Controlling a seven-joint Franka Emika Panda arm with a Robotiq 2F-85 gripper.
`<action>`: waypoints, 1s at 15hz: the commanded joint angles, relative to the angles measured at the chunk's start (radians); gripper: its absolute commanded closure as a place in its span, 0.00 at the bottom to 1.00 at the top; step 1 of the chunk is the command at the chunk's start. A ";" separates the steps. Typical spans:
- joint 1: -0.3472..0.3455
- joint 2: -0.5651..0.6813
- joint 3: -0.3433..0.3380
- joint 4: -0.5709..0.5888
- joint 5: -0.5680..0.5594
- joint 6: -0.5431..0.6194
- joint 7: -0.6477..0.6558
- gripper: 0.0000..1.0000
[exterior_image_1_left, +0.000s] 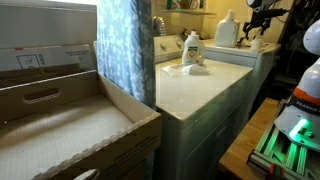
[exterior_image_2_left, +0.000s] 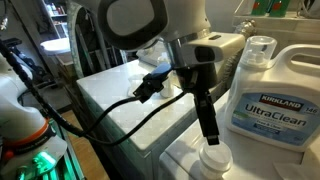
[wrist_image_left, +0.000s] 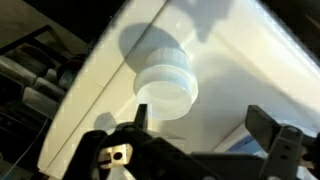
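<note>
My gripper (exterior_image_2_left: 210, 133) hangs just above a white bottle cap (exterior_image_2_left: 214, 158) that stands on the white washer top (exterior_image_2_left: 180, 160). In the wrist view the cap (wrist_image_left: 165, 85) lies ahead of my open fingers (wrist_image_left: 205, 125), nearer the left finger; nothing is between them. A large Kirkland UltraClean detergent jug (exterior_image_2_left: 270, 95) stands right beside the gripper, and its label edge shows in the wrist view (wrist_image_left: 240, 145). In an exterior view the arm and gripper (exterior_image_1_left: 258, 25) are far back by a white jug (exterior_image_1_left: 227, 30).
A second detergent bottle (exterior_image_1_left: 192, 50) stands on the nearer washer top (exterior_image_1_left: 200, 85). A cardboard box (exterior_image_1_left: 60, 120) and a blue patterned curtain (exterior_image_1_left: 125, 50) fill the foreground. A black cable (exterior_image_2_left: 120, 105) trails from the wrist across the machines.
</note>
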 joint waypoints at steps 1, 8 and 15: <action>-0.013 0.037 -0.007 -0.010 0.095 0.065 -0.077 0.03; -0.012 0.079 -0.001 -0.009 0.129 0.091 -0.130 0.53; -0.006 0.048 0.018 0.005 0.197 0.004 -0.184 1.00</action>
